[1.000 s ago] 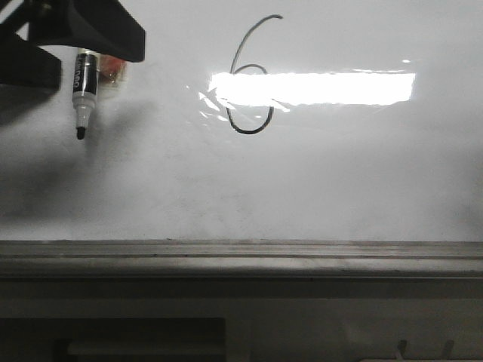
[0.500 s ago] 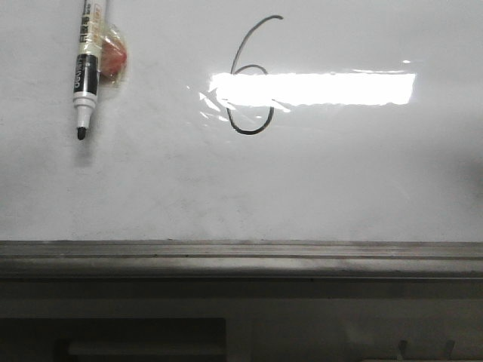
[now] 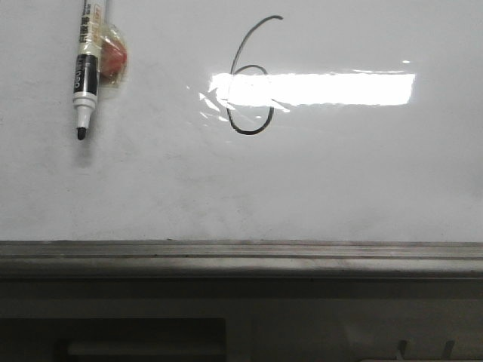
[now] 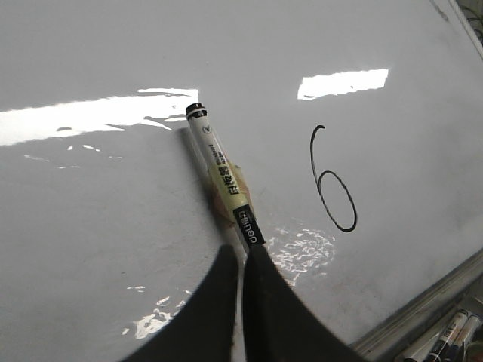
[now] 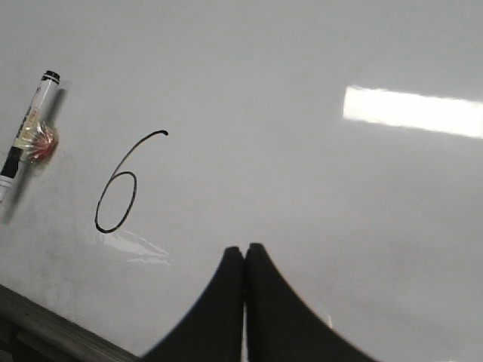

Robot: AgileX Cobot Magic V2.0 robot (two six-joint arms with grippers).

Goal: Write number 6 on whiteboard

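A thin black number 6 (image 3: 250, 133) is drawn on the whiteboard (image 3: 339, 173), partly under a bright rectangular glare. It also shows in the left wrist view (image 4: 347, 228) and the right wrist view (image 5: 106, 230). A black-and-white marker (image 3: 85, 75) lies uncapped on the board to the left of the 6, tip toward the rail. My left gripper (image 4: 241, 253) is shut and empty, raised off the marker (image 4: 223, 177), its fingers hiding the tip. My right gripper (image 5: 245, 250) is shut and empty over bare board, right of the 6. Neither gripper shows in the front view.
A small reddish clear-wrapped patch (image 3: 113, 59) sits against the marker's barrel. A grey metal rail (image 3: 241, 253) runs along the board's near edge. Spare markers (image 4: 453, 339) lie beyond the rail in the left wrist view.
Earlier my left gripper covered the marker's upper end at the front view's top left. It has since pulled out of that view. The marker stayed on the board.
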